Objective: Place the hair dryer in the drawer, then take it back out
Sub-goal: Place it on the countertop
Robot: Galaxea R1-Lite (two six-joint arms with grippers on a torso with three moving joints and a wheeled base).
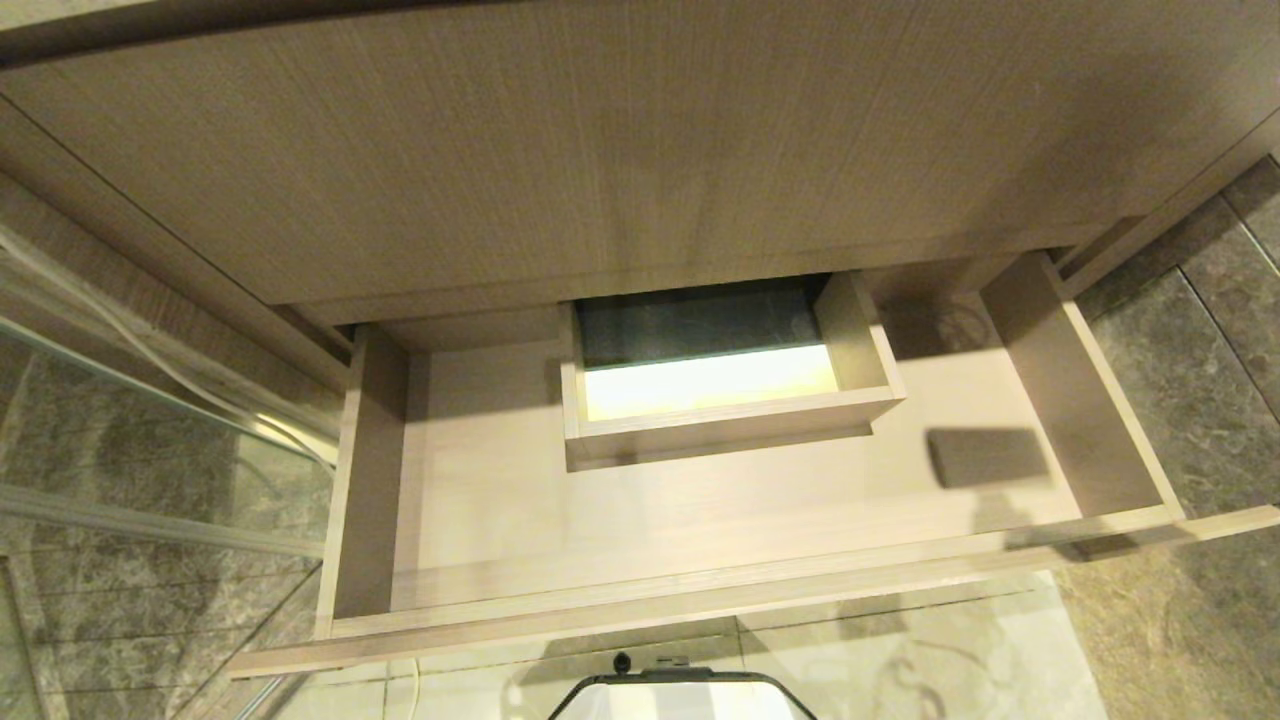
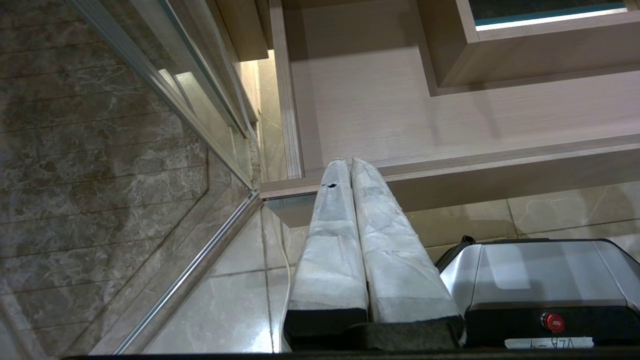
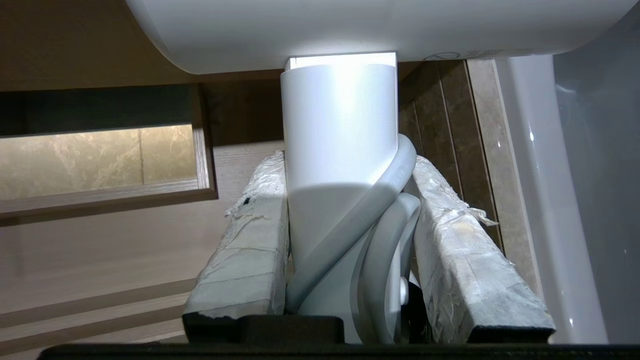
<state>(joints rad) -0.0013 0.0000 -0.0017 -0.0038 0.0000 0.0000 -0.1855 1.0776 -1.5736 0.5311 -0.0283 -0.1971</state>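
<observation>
Meanwhile, our right gripper (image 3: 350, 220) clamps hair dryer (image 3: 340, 150) by handle, cord wound round it, barrel beyond fingertips, above open drawer (image 1: 700, 590). Our left gripper (image 2: 350, 167) pressed together, parked before drawer's front edge.

My head camera looks steeply down into the wide light-brown wood-grain drawer (image 1: 700, 520); my left wrist camera views its front corner from above, while the right sits close behind the white hair dryer handle (image 3: 340, 150).
</observation>
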